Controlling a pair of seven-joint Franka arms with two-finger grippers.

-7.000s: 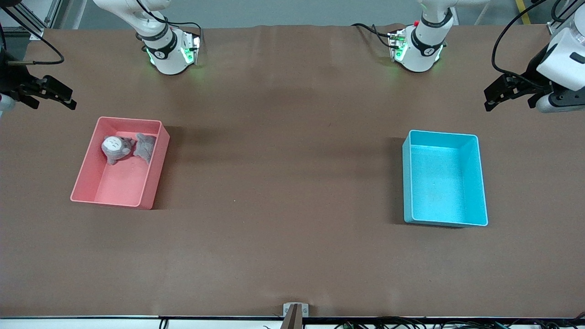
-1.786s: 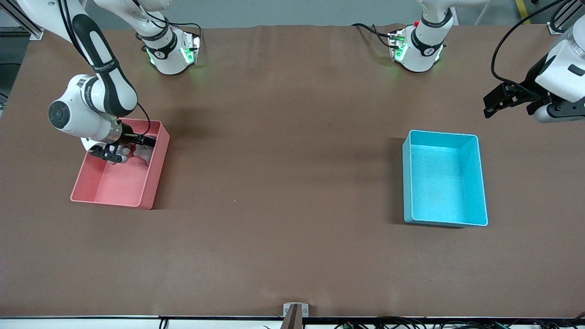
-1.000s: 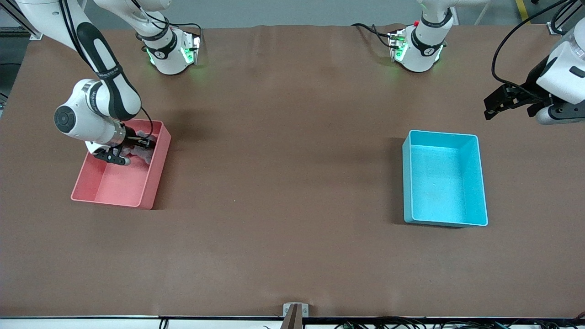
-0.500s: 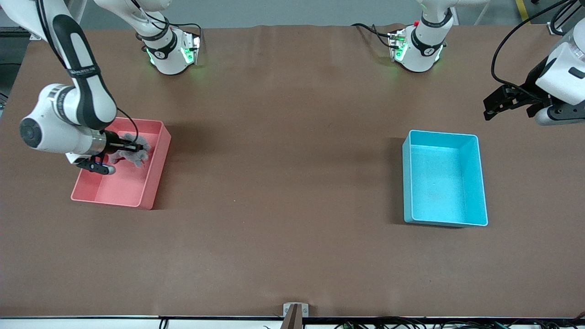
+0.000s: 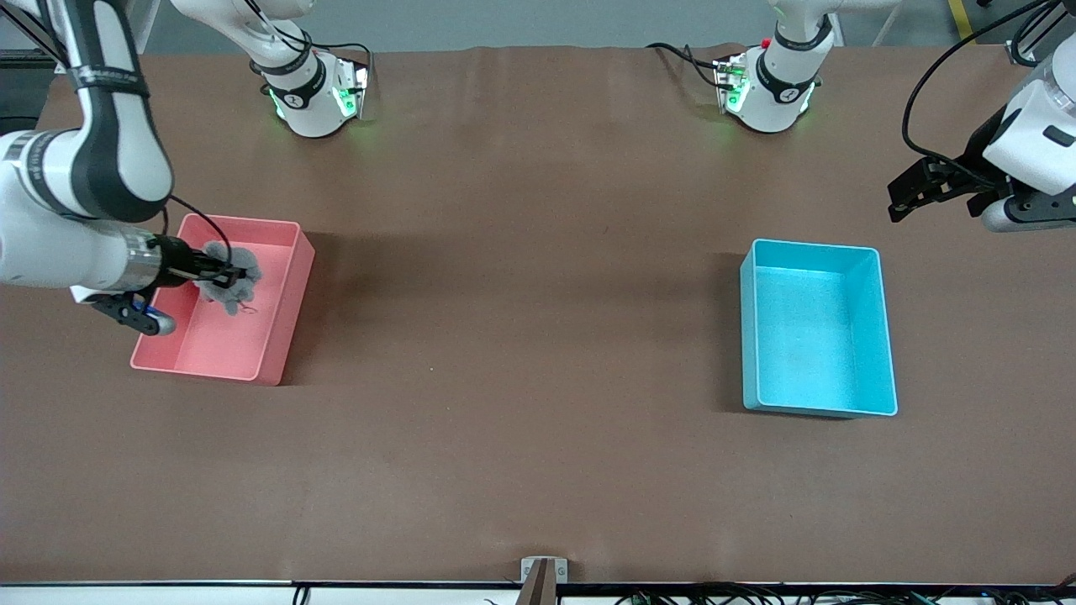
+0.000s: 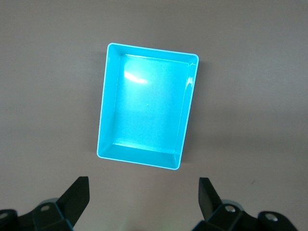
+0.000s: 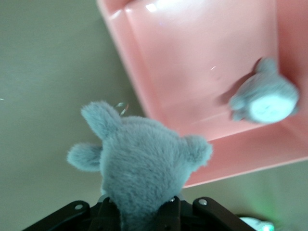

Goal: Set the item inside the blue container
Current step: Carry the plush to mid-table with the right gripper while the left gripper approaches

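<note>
My right gripper [image 5: 225, 273] is shut on a grey plush toy [image 5: 231, 286] and holds it up over the pink bin [image 5: 252, 227]. In the right wrist view the plush toy [image 7: 144, 163] fills the space between the fingers of the right gripper [image 7: 142, 211]. A second plush toy [image 7: 267, 101] with a pale face lies in a corner of the pink bin [image 7: 192, 72]. The blue container [image 5: 811, 336] stands empty toward the left arm's end of the table. My left gripper [image 5: 916, 181] waits open in the air beside it. Seen from the left wrist, the blue container [image 6: 147, 106] lies below the left gripper [image 6: 143, 202].
The two arm bases [image 5: 311, 92] [image 5: 769, 88] stand along the table's edge farthest from the front camera. A small metal bracket [image 5: 542, 571] sits at the table's edge nearest the front camera. Brown bare table [image 5: 521, 319] spreads between the two bins.
My right gripper has closed on the grey plush toy and lifted it out of the pink bin, and the arm is still over the bin. The left arm has not moved.
</note>
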